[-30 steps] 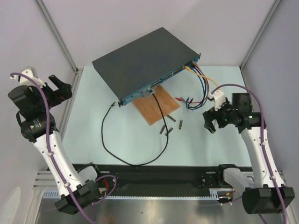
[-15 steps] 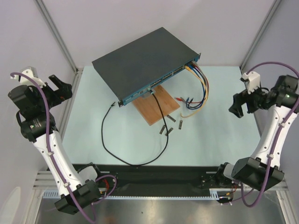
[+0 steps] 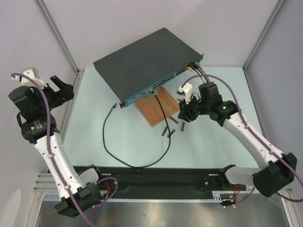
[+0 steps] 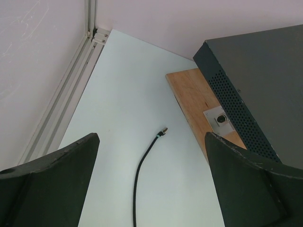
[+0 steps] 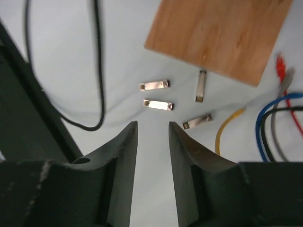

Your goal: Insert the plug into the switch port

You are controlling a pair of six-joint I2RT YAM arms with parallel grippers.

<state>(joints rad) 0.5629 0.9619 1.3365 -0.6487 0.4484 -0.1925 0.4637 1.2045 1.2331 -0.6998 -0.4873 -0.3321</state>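
The switch (image 3: 142, 64) is seen at the 12 o'clock side of the pale worktop (image 3: 94, 123), turned so that its teal front face is directed toward 5 o'clock. A wooden board (image 3: 156, 113) is partly tucked under that front face, at the switch's 6 o'clock. One end of a black cable (image 3: 106, 142) is plugged into a port near the middle of the face. From there the cable is looped down toward 6 o'clock and back up, and its free end is left on the worktop at 9 o'clock of the board. Coloured cables (image 3: 196, 70) are plugged in at the 3 o'clock end of the face. Four silver plugs (image 3: 171, 127) are scattered on the worktop just off the board's 5 o'clock corner, none of them touching the switch. The right hand (image 3: 185, 113) is held above the worktop at 3 o'clock of the board, close to the silver plugs. In the right wrist view its fingers (image 5: 128, 156) are set to a narrow gap with nothing gripped between them, and the silver plugs are seen beyond the tips. The left hand (image 3: 61, 89) is raised at the 9 o'clock edge of the worktop, well apart from the switch. Its fingers (image 4: 52, 184) are spread wide and nothing is held.
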